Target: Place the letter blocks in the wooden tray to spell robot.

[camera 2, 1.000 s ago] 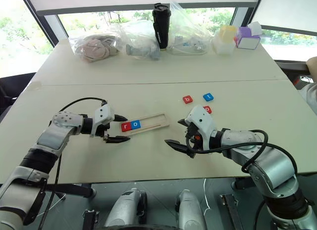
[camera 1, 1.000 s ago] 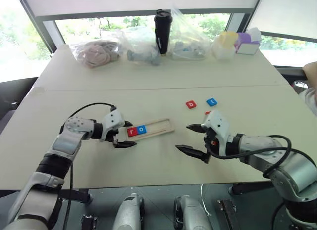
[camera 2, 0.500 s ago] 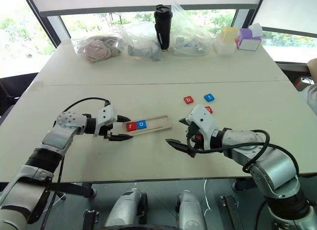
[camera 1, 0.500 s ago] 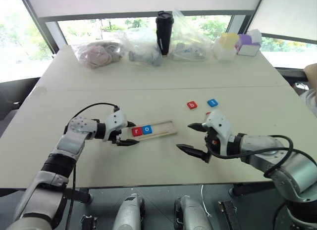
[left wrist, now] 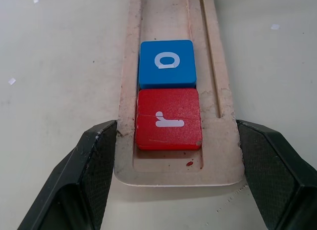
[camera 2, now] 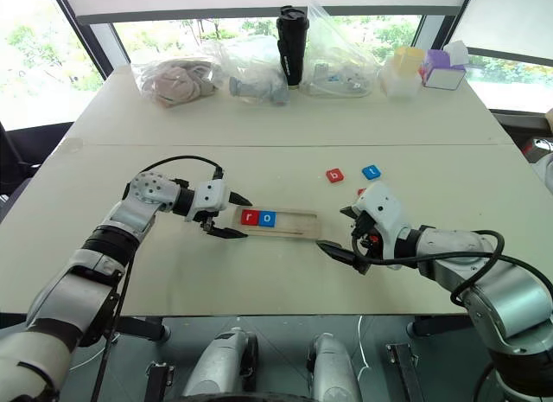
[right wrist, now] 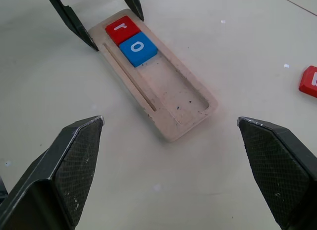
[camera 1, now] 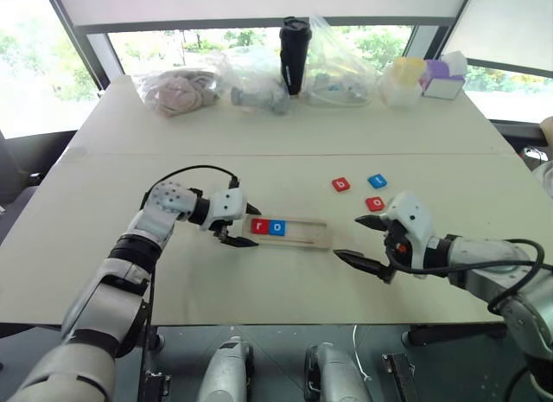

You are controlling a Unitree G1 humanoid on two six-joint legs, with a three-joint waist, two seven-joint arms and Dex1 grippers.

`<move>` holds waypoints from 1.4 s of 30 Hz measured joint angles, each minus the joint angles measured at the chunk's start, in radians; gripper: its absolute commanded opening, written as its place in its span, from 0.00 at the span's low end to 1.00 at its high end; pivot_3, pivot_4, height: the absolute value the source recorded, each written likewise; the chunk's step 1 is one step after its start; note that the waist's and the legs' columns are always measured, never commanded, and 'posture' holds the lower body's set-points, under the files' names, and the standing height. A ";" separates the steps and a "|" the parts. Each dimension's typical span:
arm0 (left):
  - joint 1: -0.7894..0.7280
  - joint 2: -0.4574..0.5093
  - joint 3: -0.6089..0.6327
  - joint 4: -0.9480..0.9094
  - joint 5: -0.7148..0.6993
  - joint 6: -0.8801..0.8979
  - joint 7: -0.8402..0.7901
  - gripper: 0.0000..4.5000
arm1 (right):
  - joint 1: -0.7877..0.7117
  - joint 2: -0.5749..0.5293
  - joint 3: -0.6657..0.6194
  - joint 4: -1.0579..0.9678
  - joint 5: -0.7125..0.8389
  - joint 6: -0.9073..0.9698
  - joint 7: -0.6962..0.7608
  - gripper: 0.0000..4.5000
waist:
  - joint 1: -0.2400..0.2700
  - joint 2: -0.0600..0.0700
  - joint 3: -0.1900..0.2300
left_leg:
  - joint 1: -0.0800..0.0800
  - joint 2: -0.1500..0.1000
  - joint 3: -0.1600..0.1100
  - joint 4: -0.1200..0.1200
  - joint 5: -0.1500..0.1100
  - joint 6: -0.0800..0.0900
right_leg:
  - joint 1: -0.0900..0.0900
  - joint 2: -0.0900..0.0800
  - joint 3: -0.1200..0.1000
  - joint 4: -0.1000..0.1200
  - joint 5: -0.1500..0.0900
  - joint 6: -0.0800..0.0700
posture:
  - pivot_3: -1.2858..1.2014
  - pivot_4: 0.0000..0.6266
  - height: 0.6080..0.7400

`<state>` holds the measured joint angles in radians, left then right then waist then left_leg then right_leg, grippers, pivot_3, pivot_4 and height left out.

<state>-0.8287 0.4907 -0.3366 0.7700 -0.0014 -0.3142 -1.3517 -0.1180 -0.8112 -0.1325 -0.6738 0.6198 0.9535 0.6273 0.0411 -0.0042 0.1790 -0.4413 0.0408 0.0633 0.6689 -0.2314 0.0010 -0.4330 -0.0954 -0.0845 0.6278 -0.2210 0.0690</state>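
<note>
your left gripper [left wrist: 173, 156] clamps the near end of the wooden tray [left wrist: 218, 161], red "r" tile [left wrist: 167, 118] then blue "o" tile [left wrist: 166, 63] just ahead. your right gripper [camera 1: 367, 242] gapes empty beside the tray's far end; red "b" tile [camera 1: 341, 185] beyond.

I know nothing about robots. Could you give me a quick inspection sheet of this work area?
Surface: pale table, two tops joined.
Job's things: wooden tray holds red r tile and blue o tile at its left end, the rest bare. Red b tile, blue t tile and red o tile lie loose to the right.
Clutter: plastic bags, black tumbler and small boxes along the far edge.
Grippers: left gripper clamps the tray's left end; right gripper is open, by the tray's right end.
Cables: black cable loops over the left arm.
Surroundings: windows, greenery outside.
</note>
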 measured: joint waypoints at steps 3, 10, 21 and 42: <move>-0.002 -0.004 0.002 0.008 0.000 0.002 -0.004 0.70 | 0.020 0.007 -0.008 -0.019 0.014 0.003 -0.014 1.00 | 0.000 0.000 0.000 | 0.001 0.000 -0.001 0.000 0.000 0.000 | 0.001 0.000 0.000 0.000 0.000 0.000 | 0.52 0.24 1.00; -0.001 -0.009 0.014 0.000 -0.002 0.046 -0.031 0.98 | 0.030 0.007 -0.011 -0.021 0.022 0.001 -0.026 1.00 | -0.003 0.000 0.000 | 0.000 0.000 -0.001 0.000 0.000 0.000 | 0.001 0.000 0.000 0.000 0.000 0.000 | 0.52 0.24 1.00; 0.039 0.027 0.048 -0.052 -0.029 0.105 -0.023 0.98 | 0.028 0.006 -0.014 0.024 0.024 -0.008 -0.007 1.00 | -0.010 0.000 0.000 | 0.001 0.002 -0.002 0.000 0.000 0.000 | 0.000 0.002 0.000 0.001 0.000 0.000 | 0.52 0.24 1.00; 0.532 0.174 0.545 -1.108 -0.577 1.111 0.396 0.98 | -0.583 0.453 0.235 0.915 -0.349 -0.208 -0.325 1.00 | -0.050 0.000 0.002 | -0.001 0.006 -0.001 -0.002 0.001 -0.001 | -0.004 0.009 0.003 0.003 0.003 0.003 | 0.52 0.24 1.00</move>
<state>-0.2966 0.6651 0.2087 -0.3377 -0.5781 0.7965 -0.9556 -0.7010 -0.3579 0.1029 0.2409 0.2708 0.7458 0.3027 -0.0093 -0.0042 0.1807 -0.4422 0.0469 0.0624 0.6671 -0.2306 0.0002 -0.4373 -0.0869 -0.0812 0.6312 -0.2179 0.0717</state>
